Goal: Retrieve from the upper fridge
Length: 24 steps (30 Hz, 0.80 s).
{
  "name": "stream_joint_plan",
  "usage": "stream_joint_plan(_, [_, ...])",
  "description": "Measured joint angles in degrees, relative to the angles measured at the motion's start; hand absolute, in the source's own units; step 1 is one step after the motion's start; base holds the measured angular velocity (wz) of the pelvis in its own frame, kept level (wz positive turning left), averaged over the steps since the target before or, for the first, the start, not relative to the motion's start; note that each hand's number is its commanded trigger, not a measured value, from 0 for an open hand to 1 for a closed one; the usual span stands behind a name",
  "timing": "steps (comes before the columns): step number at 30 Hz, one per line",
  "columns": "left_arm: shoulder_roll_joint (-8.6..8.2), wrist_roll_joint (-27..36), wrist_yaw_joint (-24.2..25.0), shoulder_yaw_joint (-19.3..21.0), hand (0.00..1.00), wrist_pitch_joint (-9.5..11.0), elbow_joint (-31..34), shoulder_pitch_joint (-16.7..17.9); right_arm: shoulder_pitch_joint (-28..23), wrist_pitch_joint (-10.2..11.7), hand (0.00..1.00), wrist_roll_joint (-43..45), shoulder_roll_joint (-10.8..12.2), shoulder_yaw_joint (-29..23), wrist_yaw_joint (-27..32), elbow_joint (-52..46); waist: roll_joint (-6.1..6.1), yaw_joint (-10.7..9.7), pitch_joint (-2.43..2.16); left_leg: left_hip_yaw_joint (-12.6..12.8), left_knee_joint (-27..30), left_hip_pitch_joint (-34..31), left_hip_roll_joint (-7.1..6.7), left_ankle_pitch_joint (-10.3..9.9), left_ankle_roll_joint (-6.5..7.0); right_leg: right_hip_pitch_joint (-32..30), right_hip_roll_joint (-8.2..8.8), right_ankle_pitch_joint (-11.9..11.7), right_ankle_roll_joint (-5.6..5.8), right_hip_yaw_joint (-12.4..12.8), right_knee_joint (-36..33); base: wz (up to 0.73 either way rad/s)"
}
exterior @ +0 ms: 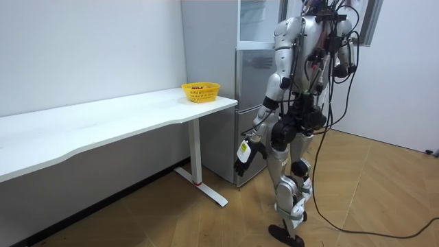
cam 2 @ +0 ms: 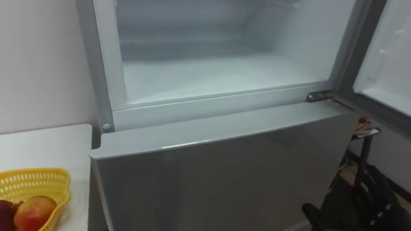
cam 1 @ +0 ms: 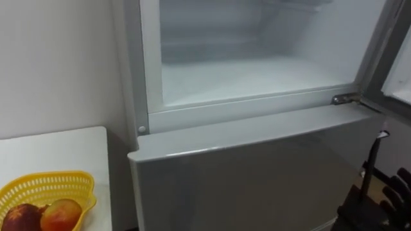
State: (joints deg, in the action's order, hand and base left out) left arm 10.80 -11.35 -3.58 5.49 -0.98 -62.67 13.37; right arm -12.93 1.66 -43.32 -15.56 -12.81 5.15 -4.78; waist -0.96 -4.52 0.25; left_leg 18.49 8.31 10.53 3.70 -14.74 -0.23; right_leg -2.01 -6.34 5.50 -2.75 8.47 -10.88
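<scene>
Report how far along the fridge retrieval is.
Done: the upper fridge door stands open, and the compartment looks bare where visible. Fruit lies in the yellow basket on the table. In hand: nothing in the left hand, which hangs low; the right hand is unclear. Left: probably shutting the door.

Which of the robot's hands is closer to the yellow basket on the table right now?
Left. The left hand hangs low by the fridge's lower door, on the side of the yellow basket; the right hand is at the body's far side.
</scene>
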Motion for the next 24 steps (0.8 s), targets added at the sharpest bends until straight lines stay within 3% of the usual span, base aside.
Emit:
stream_joint_plan(7, [0.25,0.50,0.82,1.22,0.00,-0.30,1.79,1.02,0.47,-1.23,0.00,-9.48,0.01,-4.56,0.24,4.97,0.12,-0.27,0.08,-0.06,-0.08,0.06,-0.03,-0.02,-0.03,-0.11,0.10,0.02,0.02,-0.27,-0.03,-0.01])
stream_joint_plan(15, [0.26,0.36,1.77,4.59,0.00,-0.17,2.24,2.25,4.52,-0.34,0.00,-16.89,-0.05,-11.36,1.30,7.13,-1.01,-0.42,0.11,-1.12,-0.08,-0.39,-0.04,-0.12,-0.08,-0.50,-0.03,0.06,-0.04,-1.07,-0.88,0.05])
stream_joint_plan(17, [0.14,-0.12,1.77,5.71,0.00,-0.18,2.01,2.41,6.09,-0.25,0.00,-18.29,-0.06,-12.94,1.30,9.43,-0.74,-0.40,0.24,-1.42,-0.07,-0.23,0.07,-0.40,-0.07,0.05,-0.09,0.06,-0.04,-1.23,-0.88,0.05])
stream_joint_plan(24, [0.08,-0.74,1.90,8.42,0.00,-0.34,2.06,3.84,7.89,-0.20,0.00,-25.87,-0.06,-15.77,1.05,11.53,0.38,-0.44,-0.01,-1.43,0.33,0.52,0.43,-0.68,-0.20,0.89,-0.10,0.10,-0.20,-1.10,-0.99,0.00])
